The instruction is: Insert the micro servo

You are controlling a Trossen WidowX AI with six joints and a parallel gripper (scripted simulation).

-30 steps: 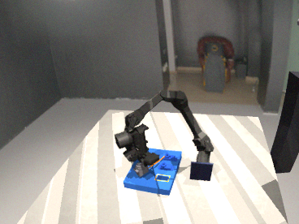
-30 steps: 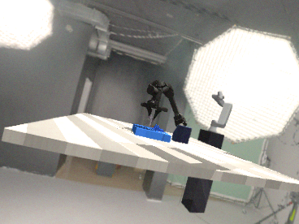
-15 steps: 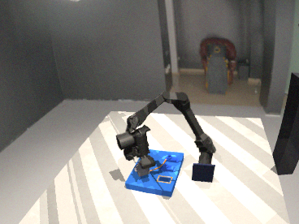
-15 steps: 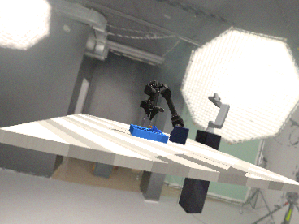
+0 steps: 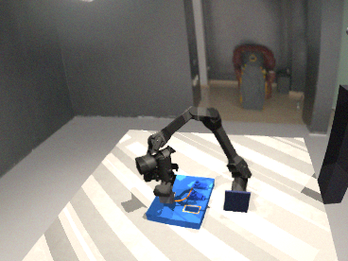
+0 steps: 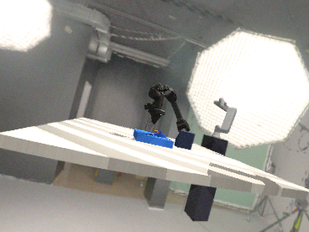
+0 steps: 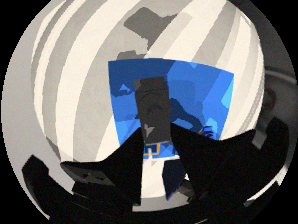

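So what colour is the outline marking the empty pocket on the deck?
Pale tan, a thin rectangular outline on the bright blue deck; the top view shows it best.

Grey walls (image 5: pixel 95 57) fill the upper left of the top view, and a doorway at upper right opens onto a tan floor (image 5: pixel 265 106) with a red-and-grey machine (image 5: pixel 253 76). The striped table (image 5: pixel 279 227) spreads below. In the exterior view, an octagonal lamp (image 6: pixel 248 84) blazes at right.
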